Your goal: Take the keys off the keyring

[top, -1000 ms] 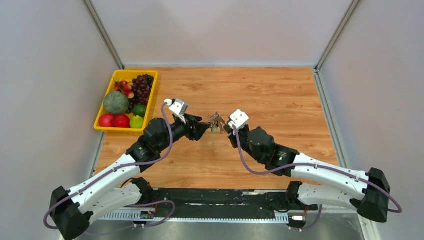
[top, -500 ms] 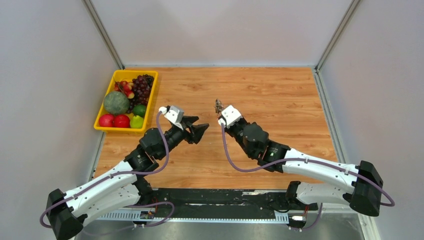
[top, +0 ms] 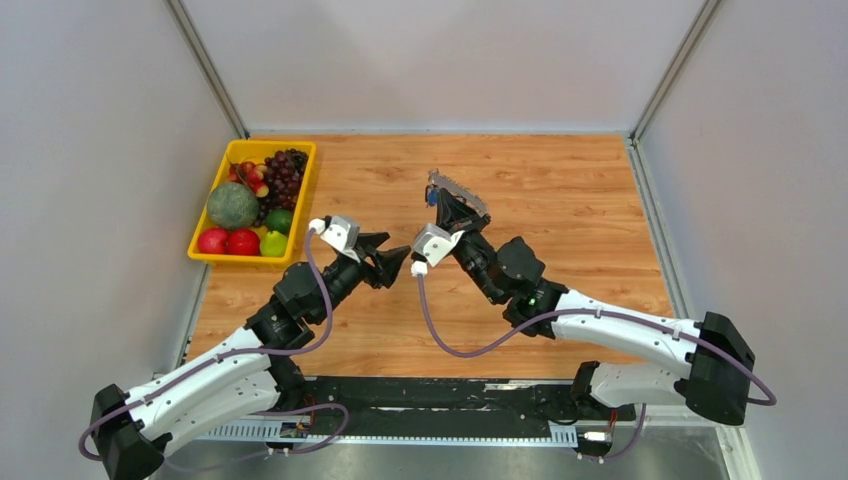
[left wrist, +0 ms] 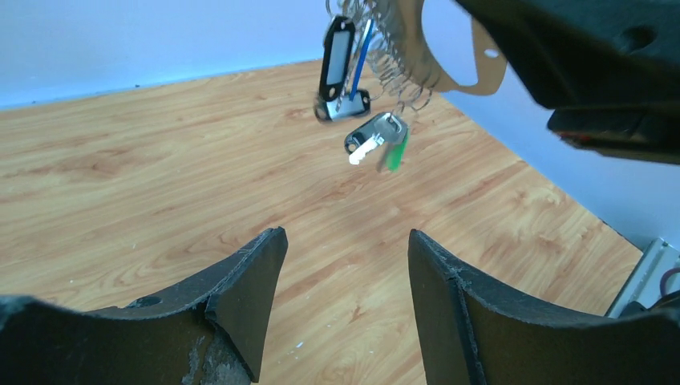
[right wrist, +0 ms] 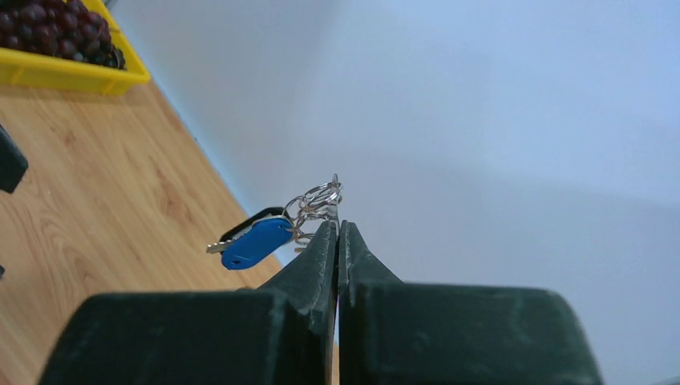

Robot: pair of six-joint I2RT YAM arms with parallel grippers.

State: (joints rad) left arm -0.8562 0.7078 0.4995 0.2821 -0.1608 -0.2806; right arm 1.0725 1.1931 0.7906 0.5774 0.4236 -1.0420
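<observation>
Pinching keyring (top: 456,189) w/ rt pincer (right wrist: 337,228) (keys (right wrist: 255,239) dangling)

Keys (left wrist: 377,144) hang in the air off the keyring (top: 457,190), with bare surface (top: 560,200) beneath. There is an open gap from the keys to the left pincer (left wrist: 345,249), nothing between. The right pincer (right wrist: 337,228) and its arm close off the right side. A yellow fruit tray (top: 303,200) blocks the far-left edge.

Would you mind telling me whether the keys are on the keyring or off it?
On it: the keys hang from the keyring, pinched in the shut right gripper above the table.
</observation>
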